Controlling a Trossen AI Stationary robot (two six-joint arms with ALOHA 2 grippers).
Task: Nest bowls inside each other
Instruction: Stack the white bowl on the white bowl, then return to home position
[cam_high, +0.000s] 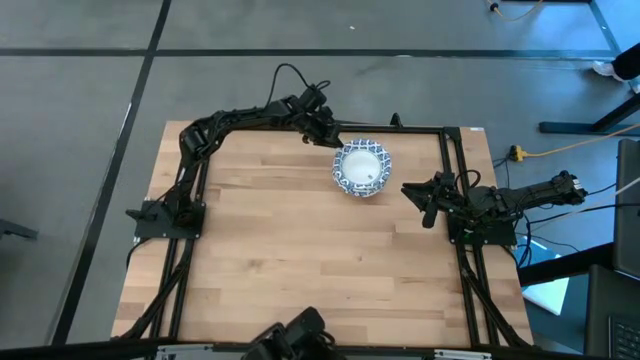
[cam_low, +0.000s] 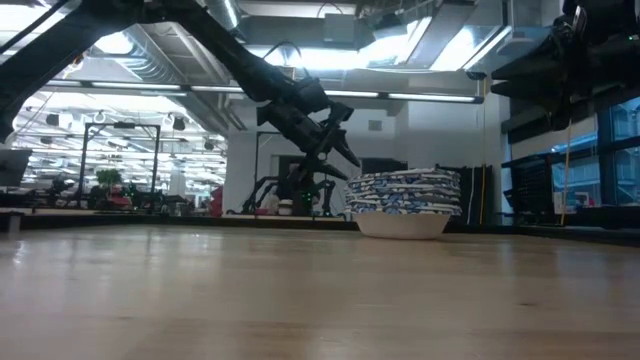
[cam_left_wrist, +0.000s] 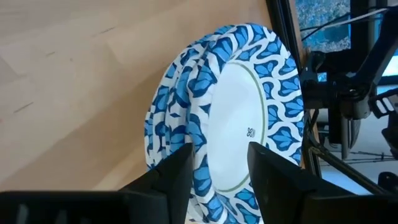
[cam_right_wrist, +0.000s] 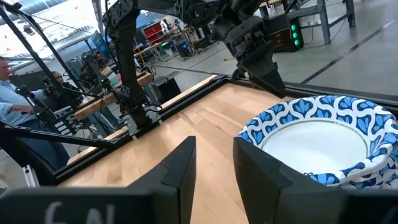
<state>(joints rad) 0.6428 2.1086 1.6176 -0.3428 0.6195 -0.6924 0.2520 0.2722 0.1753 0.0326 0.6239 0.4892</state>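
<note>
The blue-and-white patterned bowls (cam_high: 361, 168) stand nested as one stack (cam_low: 405, 195) on the far right part of the table, and the white base of the lowest bowl (cam_low: 403, 227) rests on the wood. My left gripper (cam_high: 338, 143) is open and hovers just above and beyond the stack's far-left rim (cam_left_wrist: 221, 152). It also shows in the low view (cam_low: 352, 158) and the right wrist view (cam_right_wrist: 277, 84). My right gripper (cam_high: 420, 195) is open too (cam_right_wrist: 214, 146), beside the stack on its right, a little apart from the bowls (cam_right_wrist: 317, 137).
Black frame rails (cam_high: 420, 129) run along the table's far edge and its right side (cam_high: 455, 180), close to the stack. Bare wood (cam_high: 300, 260) spreads toward the near and left edges. The left arm's base (cam_high: 160, 215) sits at the left edge. A person (cam_right_wrist: 7, 81) is in the room beyond.
</note>
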